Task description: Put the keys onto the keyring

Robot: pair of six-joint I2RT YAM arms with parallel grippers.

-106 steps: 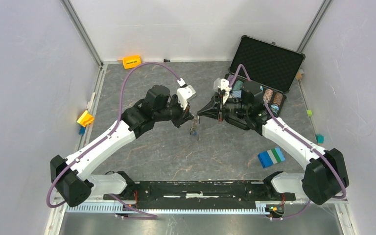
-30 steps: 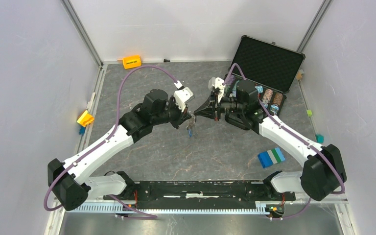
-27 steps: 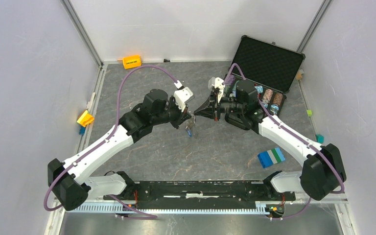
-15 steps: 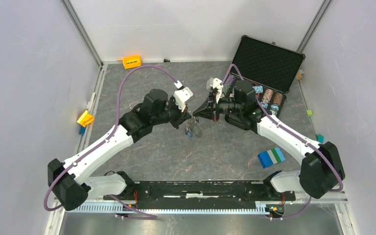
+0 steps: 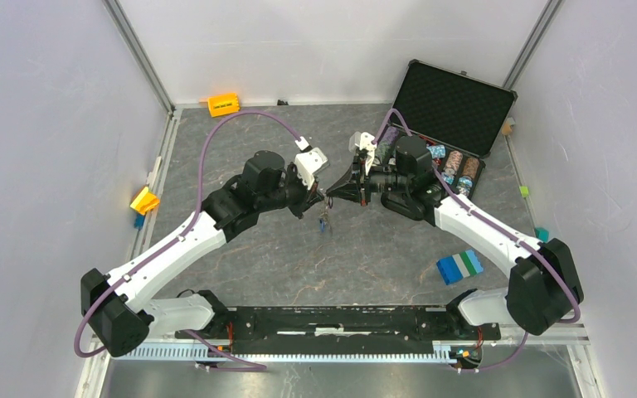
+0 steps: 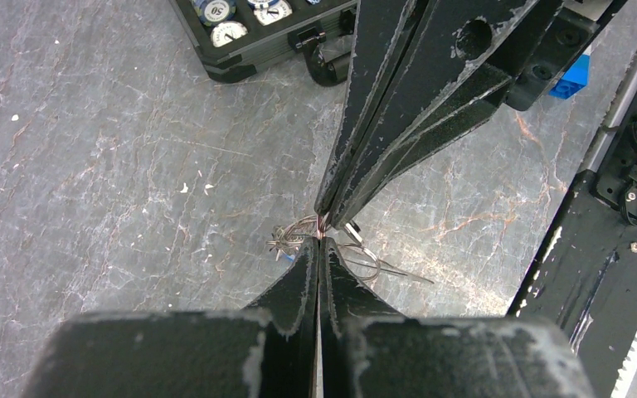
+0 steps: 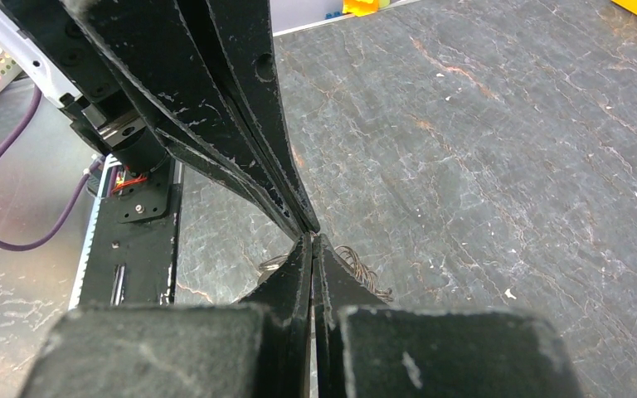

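Shows left gripper [image 5: 322, 197] and right gripper [image 5: 332, 194] meeting tip to tip above the middle of the table [image 5: 381, 249]. Presents left pincer pinched narrow on thin wire keyring [image 6: 367, 263], loops spilling toward 4 o'clock in the left wrist view. Presents right pincer likewise pressed to a sliver, contents not discernible. Places keys [image 5: 323, 220] dangling at 6 o'clock of the tips, seen from above.
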